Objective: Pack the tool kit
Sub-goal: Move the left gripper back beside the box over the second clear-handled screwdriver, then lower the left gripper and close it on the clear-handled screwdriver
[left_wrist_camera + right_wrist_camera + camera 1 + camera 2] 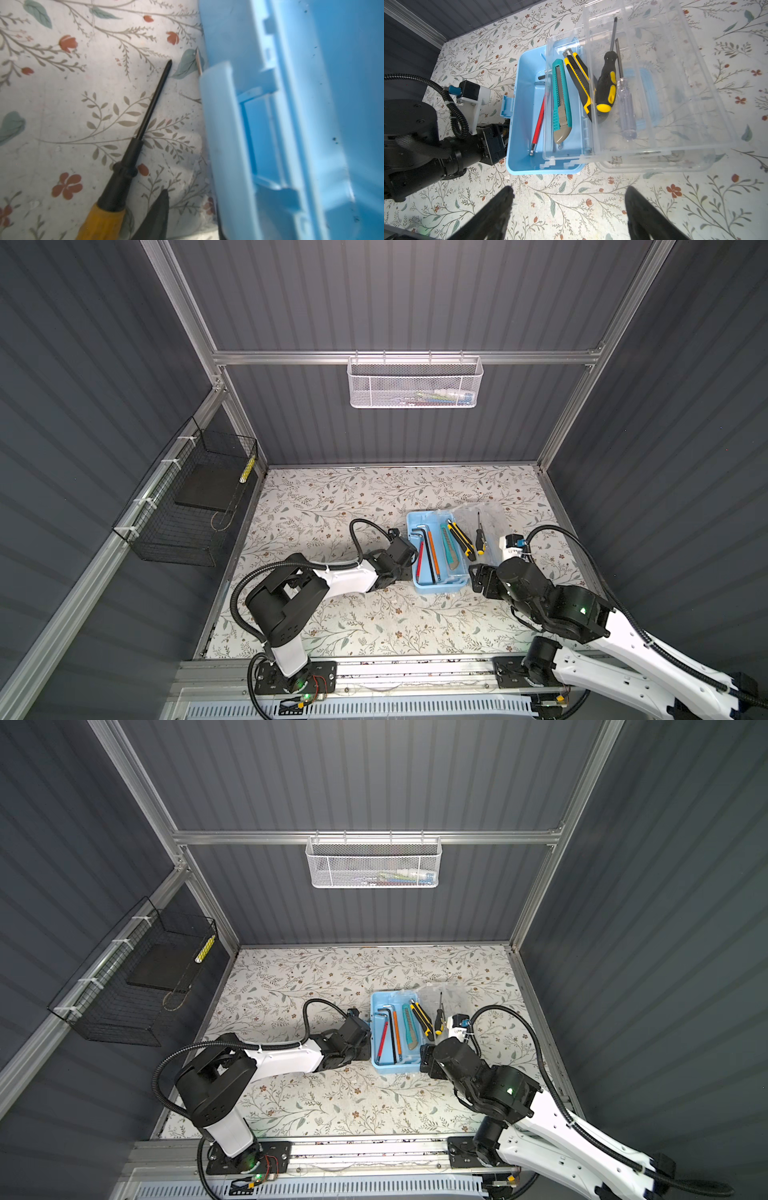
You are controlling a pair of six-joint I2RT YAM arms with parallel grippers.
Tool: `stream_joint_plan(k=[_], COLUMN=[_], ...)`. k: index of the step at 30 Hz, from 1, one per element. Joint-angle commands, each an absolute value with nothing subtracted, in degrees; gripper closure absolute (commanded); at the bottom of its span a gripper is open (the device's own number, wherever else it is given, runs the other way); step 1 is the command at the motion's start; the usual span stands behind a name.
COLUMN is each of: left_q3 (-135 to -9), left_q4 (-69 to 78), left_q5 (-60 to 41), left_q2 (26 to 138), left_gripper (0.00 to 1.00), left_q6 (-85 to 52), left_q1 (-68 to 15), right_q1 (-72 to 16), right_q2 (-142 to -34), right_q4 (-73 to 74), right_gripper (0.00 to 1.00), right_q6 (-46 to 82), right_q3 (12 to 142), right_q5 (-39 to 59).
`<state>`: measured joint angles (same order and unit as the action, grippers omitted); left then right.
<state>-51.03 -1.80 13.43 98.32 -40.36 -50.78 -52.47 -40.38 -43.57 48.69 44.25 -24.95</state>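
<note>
Right wrist view: light-blue box (519,116) at frame centre on the desk (675,207), clear lid (675,83) open rightward, right claw (570,192) spread empty at lower frame, left claw (505,135) at its left wall, opening state not discernible.

Setting was a robotics lab test cell. Evidence: alu. extrusion frame (291,357) w/ grey ribbed wall panels (395,294) enclosed 3 sides; left arm (345,576) & right arm (623,639) sat bolted to front rail (415,670); desk (332,497) had floral liner; white mesh basket (395,385) & black wire basket (178,539) hung off frame.
</note>
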Motion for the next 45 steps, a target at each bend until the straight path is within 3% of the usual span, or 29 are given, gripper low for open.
stream_joint_plan(k=[1,17,30,37,45], left_q3=[-51.0,-53.2,-53.6,-51.4,-51.3], left_q4=[-0.7,-0.2,-9.9,-6.5,-4.2], left_q5=[13.0,13.1,24.5,22.4,19.7], left_q2=[95.9,102.4,98.0,94.1,96.9], left_gripper=[0.59,0.58,0.61,0.6,0.61], left_q6=[-41.2,-40.4,-39.2,-38.4,-37.7], left_q1=[-50.6,-50.5,-50.5,-50.6,-50.6], right_q1=[-52.1,-51.4,-51.4,-51.3,-51.3], right_q2=[-40.2,-40.7,-41.5,-41.6,-41.8], right_q4=[-43.1,-42.5,-41.3,-40.8,-40.6], right_gripper=[0.16,0.16,0.16,0.16,0.16], right_q6=[47.9,47.5,48.0,47.9,48.1], right_q3=[43.8,43.9,43.8,43.6,43.5], right_q5=[-25.1,-24.4,-23.5,-23.2,-23.5])
